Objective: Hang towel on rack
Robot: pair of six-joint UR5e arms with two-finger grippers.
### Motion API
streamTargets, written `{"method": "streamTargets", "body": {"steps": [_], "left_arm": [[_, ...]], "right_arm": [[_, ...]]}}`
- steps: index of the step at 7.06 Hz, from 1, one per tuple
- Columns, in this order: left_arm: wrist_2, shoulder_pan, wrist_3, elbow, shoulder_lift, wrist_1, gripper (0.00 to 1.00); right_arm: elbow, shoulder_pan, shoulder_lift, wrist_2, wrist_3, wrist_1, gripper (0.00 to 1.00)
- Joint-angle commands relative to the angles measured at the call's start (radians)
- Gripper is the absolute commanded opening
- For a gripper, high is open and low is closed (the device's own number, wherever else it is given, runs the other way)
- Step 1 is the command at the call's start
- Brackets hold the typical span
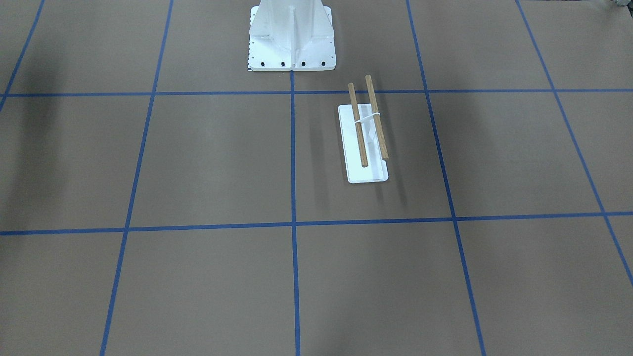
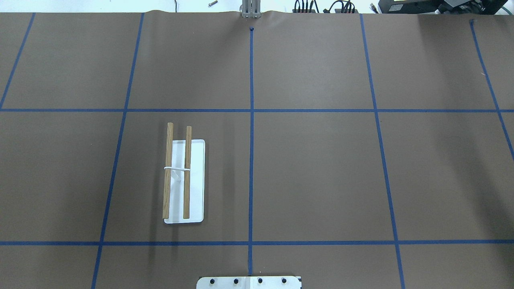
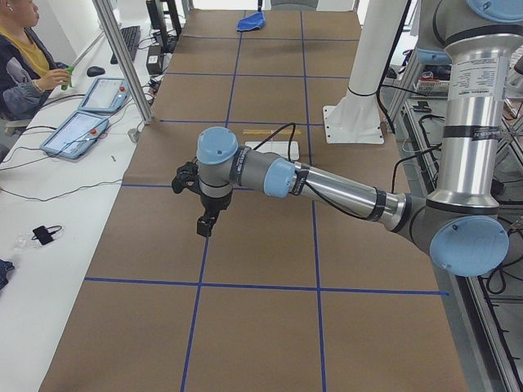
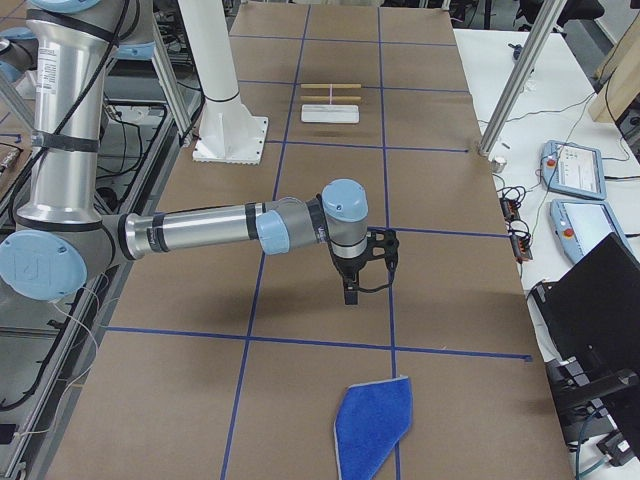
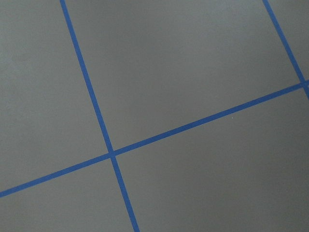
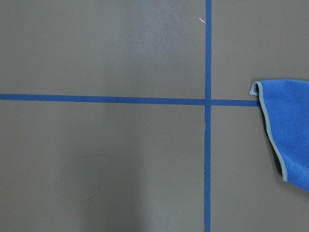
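Observation:
The towel (image 4: pixel 372 425), a blue cloth with a light stitched edge, lies flat on the table at the robot's right end; it also shows in the right wrist view (image 6: pixel 287 125) and far off in the exterior left view (image 3: pixel 252 22). The rack (image 1: pixel 357 124) with two wooden bars over a white base stands bare on the robot's left half (image 2: pixel 187 188). My left gripper (image 3: pixel 204 227) hangs above the table, away from the rack. My right gripper (image 4: pixel 349 295) hangs above the table, short of the towel. I cannot tell whether either is open or shut.
The white bolted pedestal (image 1: pixel 292 39) stands at the robot's side of the table (image 2: pixel 249 282). Blue tape lines grid the brown table. An operator (image 3: pixel 20 57) sits beside a bench with tablets at the exterior left view's left edge. Aluminium posts (image 4: pixel 515 75) stand along the far table edge.

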Motion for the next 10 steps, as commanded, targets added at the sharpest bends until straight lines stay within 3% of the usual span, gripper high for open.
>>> {"method": "streamTargets", "body": {"steps": [1, 3, 6, 10], "left_arm": [[0.0, 0.001, -0.002, 0.002, 0.0, 0.0, 0.98], [0.0, 0.001, -0.002, 0.005, 0.0, 0.0, 0.98], [0.0, 0.001, -0.001, 0.011, 0.0, 0.0, 0.98], [0.0, 0.001, -0.031, 0.021, -0.001, -0.015, 0.98]], "right_arm": [[-0.006, 0.0, -0.003, -0.003, -0.029, 0.002, 1.0], [-0.027, 0.0, -0.006, -0.003, -0.082, 0.002, 1.0], [-0.209, 0.014, 0.04, -0.021, -0.192, 0.046, 0.98], [-0.542, 0.077, 0.214, -0.035, -0.649, 0.048, 0.95]]}}
